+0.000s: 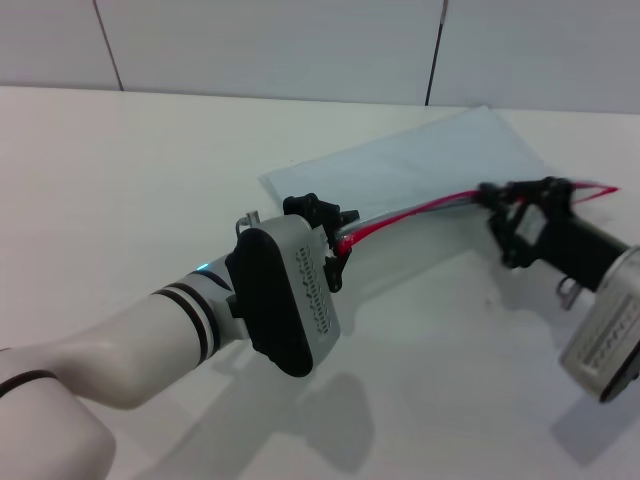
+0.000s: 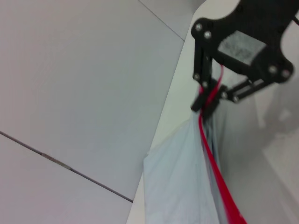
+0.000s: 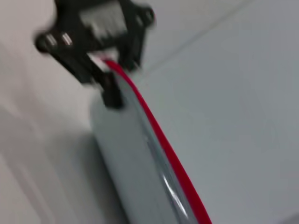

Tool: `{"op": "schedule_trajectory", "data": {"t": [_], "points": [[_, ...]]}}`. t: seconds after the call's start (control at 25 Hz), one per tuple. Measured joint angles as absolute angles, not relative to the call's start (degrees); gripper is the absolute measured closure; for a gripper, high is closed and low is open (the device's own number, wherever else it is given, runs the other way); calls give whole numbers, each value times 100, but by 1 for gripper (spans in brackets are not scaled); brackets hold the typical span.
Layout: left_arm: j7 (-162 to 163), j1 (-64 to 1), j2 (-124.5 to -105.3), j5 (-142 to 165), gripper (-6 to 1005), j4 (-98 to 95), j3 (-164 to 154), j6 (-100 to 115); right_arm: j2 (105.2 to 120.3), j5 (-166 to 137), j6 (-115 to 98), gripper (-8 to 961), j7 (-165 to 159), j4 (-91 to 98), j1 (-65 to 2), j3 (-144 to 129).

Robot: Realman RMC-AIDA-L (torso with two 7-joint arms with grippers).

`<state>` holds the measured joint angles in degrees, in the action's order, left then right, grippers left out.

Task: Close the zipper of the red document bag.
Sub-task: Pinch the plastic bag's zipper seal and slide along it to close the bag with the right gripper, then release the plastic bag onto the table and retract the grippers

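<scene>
Zipper [image 1: 420, 211] red, taut between left gripper [image 1: 335, 240] and right gripper [image 1: 512, 197], both clamped; bag [image 1: 420, 160] translucent pale-blue.

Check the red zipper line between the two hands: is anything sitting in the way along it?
Nothing visible blocks it. The zipper runs bare and lifted between the left hand and the right hand, both gripping the document bag's red edge.

Translucent glossy plastic pale-blue document bag [image 1: 420, 160] on smooth matt table [image 1: 110, 190]
</scene>
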<state>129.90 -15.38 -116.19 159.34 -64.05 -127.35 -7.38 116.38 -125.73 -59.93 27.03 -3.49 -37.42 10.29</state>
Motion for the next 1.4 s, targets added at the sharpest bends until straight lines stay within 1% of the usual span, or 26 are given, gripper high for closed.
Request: {"op": "schedule_trajectory", "data": {"t": [0.52, 0.8, 1.0, 1.24, 1.32, 1.4], "points": [[12990, -1557, -11619, 15935, 833, -6389, -12788, -739, 11665, -12557, -5359, 830, 3185, -198, -3587, 3377], [12989, -1569, -11620, 15935, 824, -6305, -12789, -803, 11686, -12552, -5356, 807, 3196, -436, -3525, 3841], [12995, -1578, -11626, 15920, 817, -6095, -12805, -1244, 11695, -12545, -5457, 790, 3202, -614, -3459, 3905], [13043, -1591, -11628, 15509, 810, -5737, -12806, -2247, 11699, -12248, -5829, 597, 3178, -833, -3322, 3925], [13058, -1593, -11628, 15298, 807, -5549, -12806, -2745, 11698, -12122, -6017, 499, 3164, -912, -3263, 3906], [13086, -1617, -11631, 15077, 766, -5371, -12820, -3158, 11698, -12053, -6190, 401, 3150, -1016, -3196, 3898]]}}
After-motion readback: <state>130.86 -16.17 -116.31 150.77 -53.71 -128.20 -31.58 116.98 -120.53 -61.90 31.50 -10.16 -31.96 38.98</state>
